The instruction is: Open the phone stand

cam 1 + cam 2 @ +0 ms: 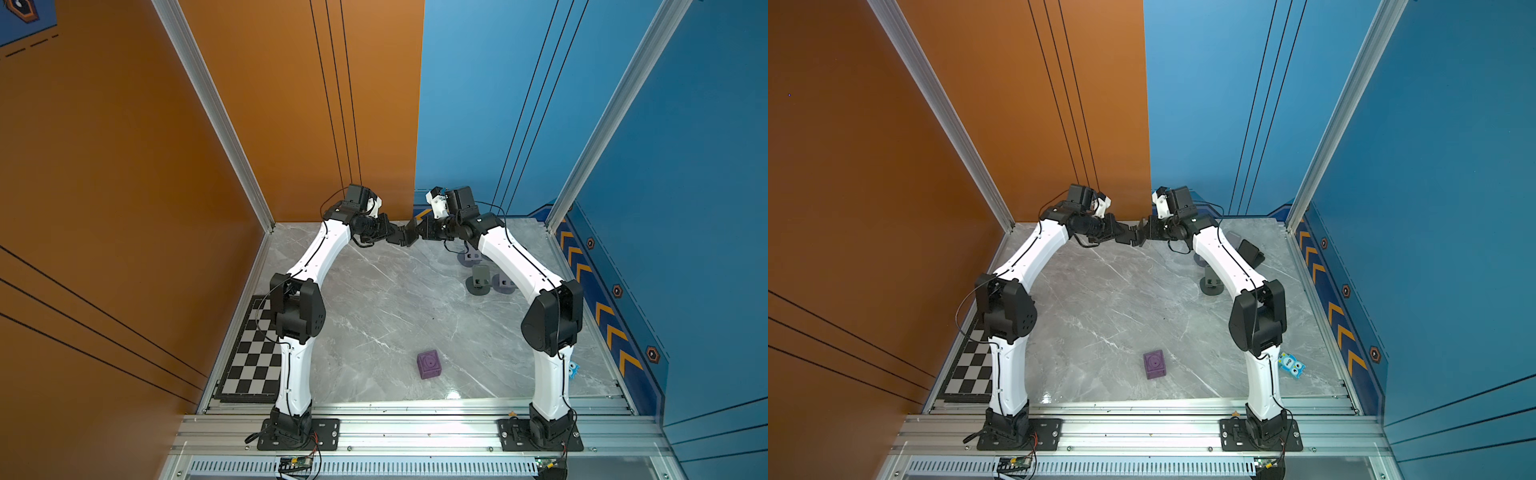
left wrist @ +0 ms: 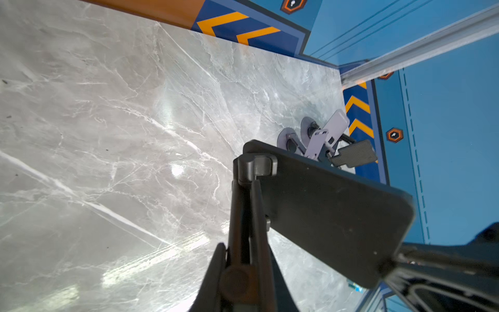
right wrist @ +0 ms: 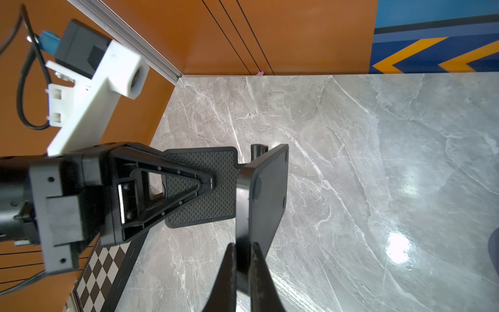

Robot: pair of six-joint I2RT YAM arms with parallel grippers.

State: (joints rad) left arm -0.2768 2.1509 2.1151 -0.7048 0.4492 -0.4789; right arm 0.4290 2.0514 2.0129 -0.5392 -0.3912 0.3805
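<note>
- Right fingers (image 3: 225, 281) pinch the smooth plate of the phone stand (image 3: 267, 186); left fingers (image 3: 175, 173) are closed on its textured plate.
- It hangs between both arms, above the back of the table (image 1: 374, 311) (clear of its surface).
- Plates already stand at an angle, so opening looks begun; how much swing remains I can't tell.

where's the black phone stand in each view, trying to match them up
Top view: black phone stand near centre.
Top view: again near centre.
Left wrist: large, lower right.
Right wrist: centre.
Shared landmark: grey marble tabletop.
</note>
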